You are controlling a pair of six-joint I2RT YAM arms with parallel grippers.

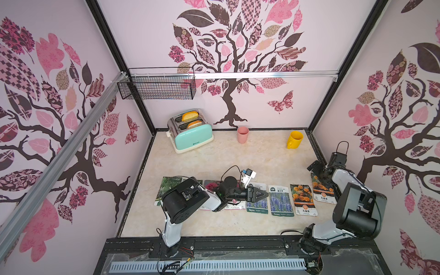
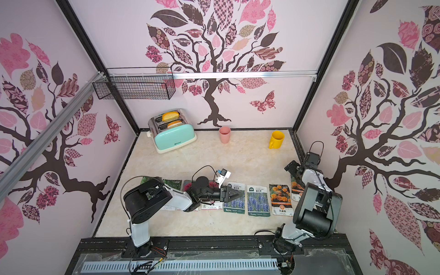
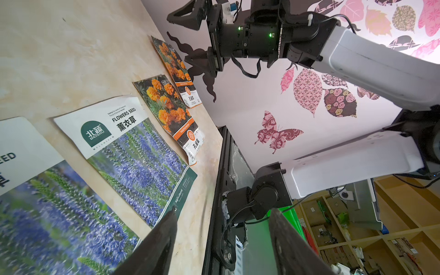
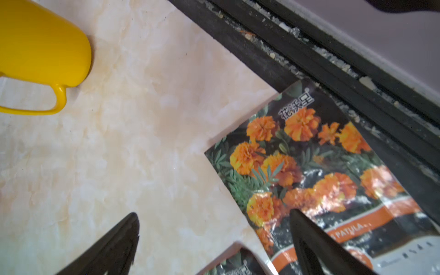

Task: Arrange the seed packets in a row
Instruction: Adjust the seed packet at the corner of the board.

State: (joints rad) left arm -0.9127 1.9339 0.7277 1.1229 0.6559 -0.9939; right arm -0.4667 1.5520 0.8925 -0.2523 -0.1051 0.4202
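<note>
The seed packets lie flat in a row near the table's front edge. From the left: two green packets and two pink flower packets (image 1: 210,184), partly hidden under my left arm. Then come two lavender packets (image 1: 257,206) (image 1: 281,201) and two marigold packets (image 1: 304,200) (image 1: 323,192). My left gripper (image 1: 263,194) hovers open and empty over the first lavender packet (image 3: 47,214). My right gripper (image 4: 214,215) is open and empty above the far end of the rightmost marigold packet (image 4: 309,162), which lies against the right wall.
A mint toaster (image 1: 190,131) with toast, a pink cup (image 1: 242,134) and a yellow mug (image 1: 294,139) stand along the back wall. A wire basket (image 1: 157,84) hangs high at the back left. A black frame rail (image 4: 333,71) borders the table's right side.
</note>
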